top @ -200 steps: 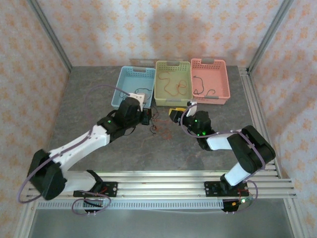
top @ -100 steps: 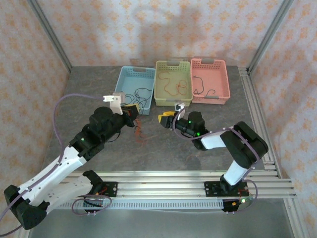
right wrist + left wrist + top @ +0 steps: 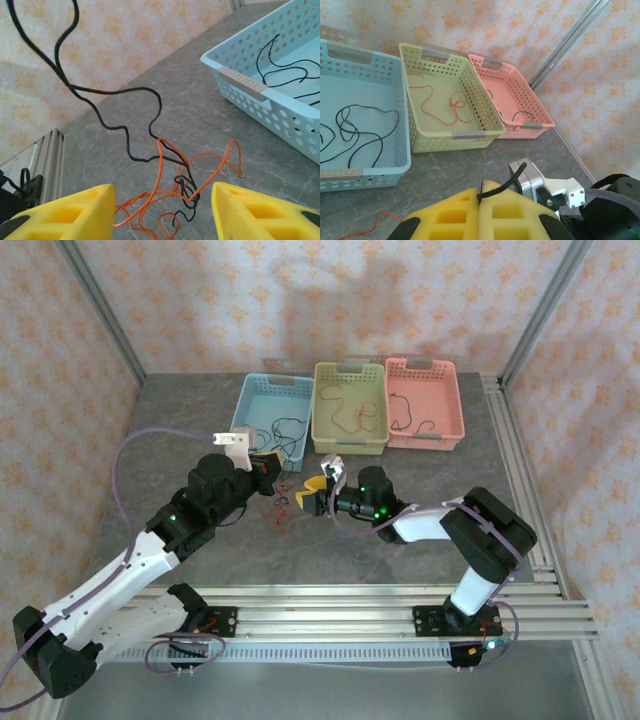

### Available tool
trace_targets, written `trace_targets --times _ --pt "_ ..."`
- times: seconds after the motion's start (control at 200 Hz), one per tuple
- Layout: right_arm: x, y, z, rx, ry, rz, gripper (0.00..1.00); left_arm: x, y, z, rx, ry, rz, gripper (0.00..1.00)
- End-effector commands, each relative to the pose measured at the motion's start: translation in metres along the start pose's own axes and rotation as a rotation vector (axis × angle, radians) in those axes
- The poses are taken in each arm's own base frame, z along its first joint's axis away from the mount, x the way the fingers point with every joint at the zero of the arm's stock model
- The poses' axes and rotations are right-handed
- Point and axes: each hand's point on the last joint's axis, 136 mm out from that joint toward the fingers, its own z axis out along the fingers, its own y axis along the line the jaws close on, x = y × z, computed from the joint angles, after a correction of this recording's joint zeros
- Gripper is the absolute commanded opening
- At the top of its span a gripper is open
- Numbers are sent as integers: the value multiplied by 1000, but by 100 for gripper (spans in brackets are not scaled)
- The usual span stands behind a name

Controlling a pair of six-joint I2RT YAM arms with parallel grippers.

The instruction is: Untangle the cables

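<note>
A tangle of orange and black cables (image 3: 186, 180) lies on the grey table (image 3: 400, 550) between the two grippers, small in the top view as the tangle (image 3: 284, 517). My left gripper (image 3: 482, 200) is shut on a black cable (image 3: 512, 179), whose end sticks out past the yellow pads. This gripper (image 3: 270, 466) hangs just left of and above the tangle. From the tangle the black cable (image 3: 100, 90) rises to the upper left in the right wrist view. My right gripper (image 3: 162, 192) is open, its fingers either side of the tangle and a little short of it, at the tangle's right (image 3: 310, 496).
Three baskets stand in a row at the back: a blue basket (image 3: 250, 400) with black cables (image 3: 365, 132), a green basket (image 3: 349, 372) with an orange cable (image 3: 455, 107), and a pink basket (image 3: 425, 368) with a dark cable (image 3: 522, 114). The blue basket's corner (image 3: 242, 85) is close to the tangle.
My left arm has swung back to the left, with the black cable in its gripper. My right gripper has moved left across the table toward the tangle.
</note>
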Motion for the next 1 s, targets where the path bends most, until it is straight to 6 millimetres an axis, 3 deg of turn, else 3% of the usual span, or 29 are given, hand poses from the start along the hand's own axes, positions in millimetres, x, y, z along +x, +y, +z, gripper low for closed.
trace_targets --times 0.0,0.31,0.601,0.766,0.996 --pt "5 2 7 -24 32 -42 53 -3 0 -3 0 -21 -13 0" --pt "16 11 15 -38 93 -72 52 -2 1 -2 -8 -22 -11 0" --pt "18 0 21 38 96 -74 54 -2 1 -2 -4 -22 -12 0" --pt "25 -1 28 61 128 -73 48 0 -1 0 4 -12 -14 0" --pt "27 -1 30 69 134 -83 48 5 -1 4 6 2 -19 0"
